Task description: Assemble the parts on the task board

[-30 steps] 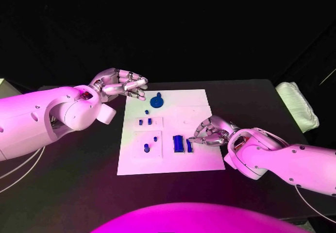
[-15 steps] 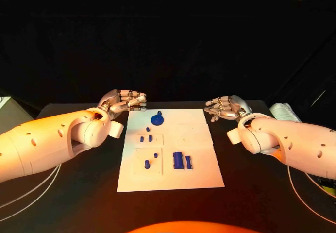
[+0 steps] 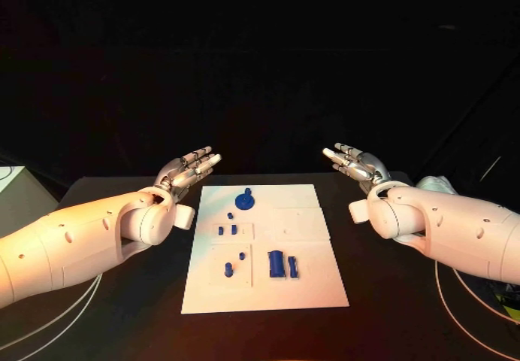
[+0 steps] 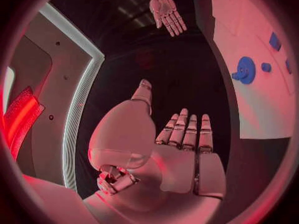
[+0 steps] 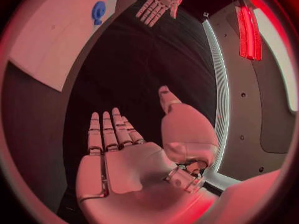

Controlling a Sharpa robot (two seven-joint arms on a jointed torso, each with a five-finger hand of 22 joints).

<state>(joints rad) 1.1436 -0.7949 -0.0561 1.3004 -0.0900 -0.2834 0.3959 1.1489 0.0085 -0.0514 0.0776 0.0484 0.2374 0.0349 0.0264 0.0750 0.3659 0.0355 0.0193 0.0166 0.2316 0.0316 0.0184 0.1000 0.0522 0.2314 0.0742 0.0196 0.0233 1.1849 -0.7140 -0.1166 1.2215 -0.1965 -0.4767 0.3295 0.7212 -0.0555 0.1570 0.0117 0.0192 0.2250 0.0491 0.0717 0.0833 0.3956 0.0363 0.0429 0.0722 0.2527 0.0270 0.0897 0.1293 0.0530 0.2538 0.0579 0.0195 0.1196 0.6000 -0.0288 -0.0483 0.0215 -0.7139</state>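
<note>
parts (image 3: 276,263) on task board (image 3: 303,289), board on table (image 3: 401,301)

The room is dark, and black at 12 o'clock in the head view. A warm orange light falls on the left arm (image 3: 76,241) at 8 o'clock. The white board (image 3: 314,289) is the brightest thing and looks sharp. A glowing red strip (image 5: 248,30) shines at 1 o'clock in the right wrist view. The wrist views are round and red, and straight edges bend near the rim.
</note>
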